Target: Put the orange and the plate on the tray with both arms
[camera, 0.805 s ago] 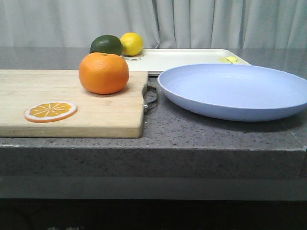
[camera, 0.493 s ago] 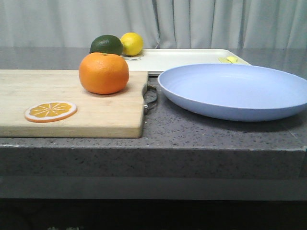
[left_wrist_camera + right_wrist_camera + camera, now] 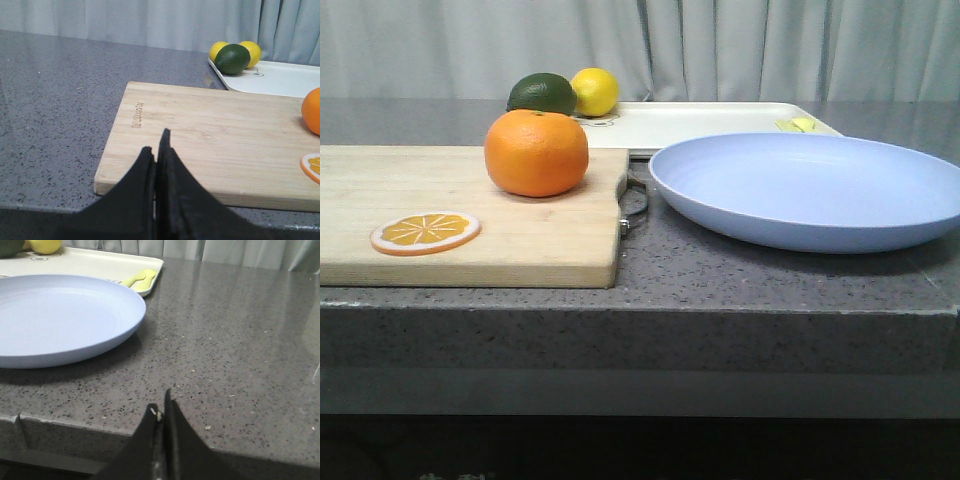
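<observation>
Nothing has moved since the earlier frames: orange, plate and tray hold the same positions in the front view, and neither arm enters that view.

The orange [image 3: 536, 152] rests on the cutting board [image 3: 470, 215] at the left of the counter [image 3: 770, 290], near the board's right edge. An orange slice [image 3: 425, 232] lies flat on the near part of the board. The plate [image 3: 810, 188] sits directly on the counter at the right, just beside the board's metal handle. The tray [image 3: 710, 122] lies at the far side, behind both. A lime [image 3: 541, 93] and a lemon [image 3: 595, 91] occupy its far-left corner, and a small yellow item sits near its right end. The middle of the tray is bare, which suits it as the drop zone.

The layout places one object before each arm: orange on the left, plate on the right.

The left pincer [image 3: 156, 150] hangs over the near left part of the board, its fingers pressed together, holding nothing. The orange lies well to its right, at the frame edge [image 3: 312, 111].

The right pincer [image 3: 161, 410] hangs over the near edge of the counter, likewise closed and empty. The plate [image 3: 60, 320] lies to its far left, apart from it.
</observation>
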Motion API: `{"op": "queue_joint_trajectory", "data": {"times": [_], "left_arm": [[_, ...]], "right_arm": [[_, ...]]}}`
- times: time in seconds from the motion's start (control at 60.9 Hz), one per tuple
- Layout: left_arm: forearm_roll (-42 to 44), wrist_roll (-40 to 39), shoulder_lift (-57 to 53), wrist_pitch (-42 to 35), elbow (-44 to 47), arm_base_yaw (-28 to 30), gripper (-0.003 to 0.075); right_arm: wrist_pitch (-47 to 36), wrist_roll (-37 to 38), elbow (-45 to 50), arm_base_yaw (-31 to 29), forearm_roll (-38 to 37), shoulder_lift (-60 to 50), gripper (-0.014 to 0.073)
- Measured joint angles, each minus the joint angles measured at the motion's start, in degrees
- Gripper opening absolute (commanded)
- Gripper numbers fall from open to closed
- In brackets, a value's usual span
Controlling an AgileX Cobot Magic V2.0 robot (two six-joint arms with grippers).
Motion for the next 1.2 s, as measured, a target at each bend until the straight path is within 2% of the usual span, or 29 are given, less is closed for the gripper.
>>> {"op": "queue_joint_trajectory", "data": {"times": [0.427, 0.657, 0.772, 0.903, 1.051, 1.199], "left_arm": [[0.0, 0.0, 0.0, 0.0, 0.0, 0.0, -0.0017], [0.0, 0.0, 0.0, -1.0, 0.0, 0.0, -0.0017], [0.0, 0.0, 0.0, -5.3, 0.0, 0.0, -0.0017], [0.0, 0.0, 0.0, -14.7, -0.2, 0.0, -0.0017], [0.1, 0.0, 0.1, -14.2, -4.6, 0.0, -0.0017], [1.2, 0.0, 6.7, -7.9, -15.6, 0.0, -0.0017]], "right_arm": [[-0.1, 0.0, 0.0, 0.0, 0.0, 0.0, -0.0061], [-4.3, 0.0, 0.0, 0.0, 0.0, 0.0, -0.0061], [-7.3, 0.0, 0.0, 0.0, 0.0, 0.0, -0.0061], [-11.3, 0.0, -0.2, 0.0, 0.0, 0.0, -0.0061], [-7.7, 0.0, -7.1, 0.0, 0.0, 0.0, -0.0061], [-2.2, 0.3, -18.3, 0.0, 0.2, 4.9, -0.0061]]}}
